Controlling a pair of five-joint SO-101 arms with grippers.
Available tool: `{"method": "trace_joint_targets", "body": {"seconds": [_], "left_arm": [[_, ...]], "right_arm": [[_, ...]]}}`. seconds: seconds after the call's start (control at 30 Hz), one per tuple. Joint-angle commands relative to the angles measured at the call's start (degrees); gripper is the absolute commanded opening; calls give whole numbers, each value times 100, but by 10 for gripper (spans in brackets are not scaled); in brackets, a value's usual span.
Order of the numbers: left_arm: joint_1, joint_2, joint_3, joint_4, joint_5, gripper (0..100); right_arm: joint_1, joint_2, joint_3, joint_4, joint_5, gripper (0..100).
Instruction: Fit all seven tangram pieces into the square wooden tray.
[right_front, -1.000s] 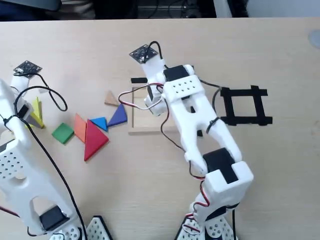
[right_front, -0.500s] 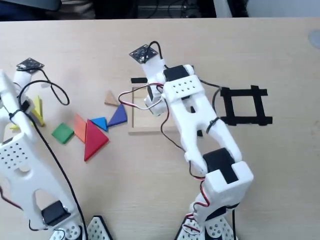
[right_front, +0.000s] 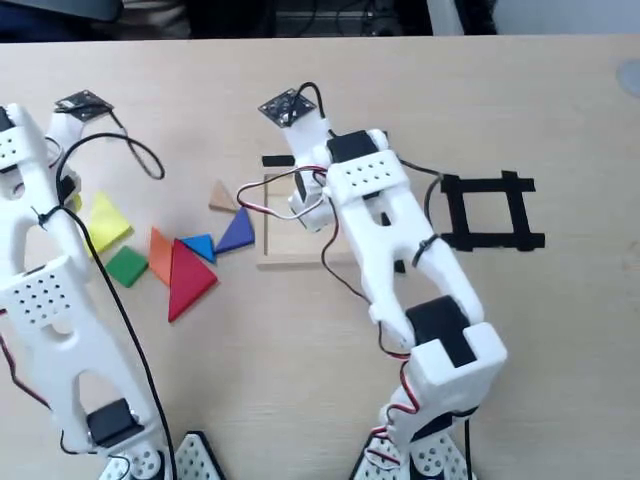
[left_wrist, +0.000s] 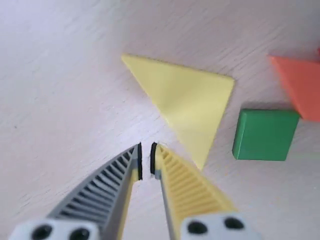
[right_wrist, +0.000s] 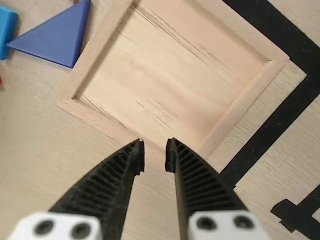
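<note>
A yellow triangle (left_wrist: 185, 97) lies flat on the table at the far left (right_front: 105, 222). My left gripper (left_wrist: 146, 160) hovers just beside its edge, shut and holding nothing. A green square (right_front: 125, 266), an orange piece (right_front: 160, 255), a red triangle (right_front: 190, 278), a blue piece (right_front: 200, 245), an indigo triangle (right_front: 238, 232) and a tan triangle (right_front: 222, 196) lie between it and the wooden tray (right_wrist: 97, 47). The tray holds no pieces. Above the tray's near rim my right gripper (right_wrist: 155, 150) hangs open by a narrow gap, with nothing in it.
A square of black tape (right_front: 490, 212) marks the table to the right of the tray, and the right arm (right_front: 390, 230) covers much of the tray from above. The indigo triangle (right_wrist: 57, 32) lies against the tray's outer rim.
The left arm swung toward the table's far side. The yellow triangle, seen edge-on at the gripper before, now lies flat and a little further right. The right arm stayed still.
</note>
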Motion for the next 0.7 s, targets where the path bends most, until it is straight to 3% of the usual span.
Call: {"method": "trace_joint_targets", "body": {"seconds": [0.0, 0.53, 0.67], "left_arm": [[48, -70, -277, 70, 62, 64], [-295, 105, -66, 53, 9, 70], [-848, 202, -92, 70, 79, 163]], "right_arm": [[-35, -312, -22, 35, 0, 89], [-352, -356, -84, 18, -26, 89], [-747, -321, -479, 114, -35, 90]]}}
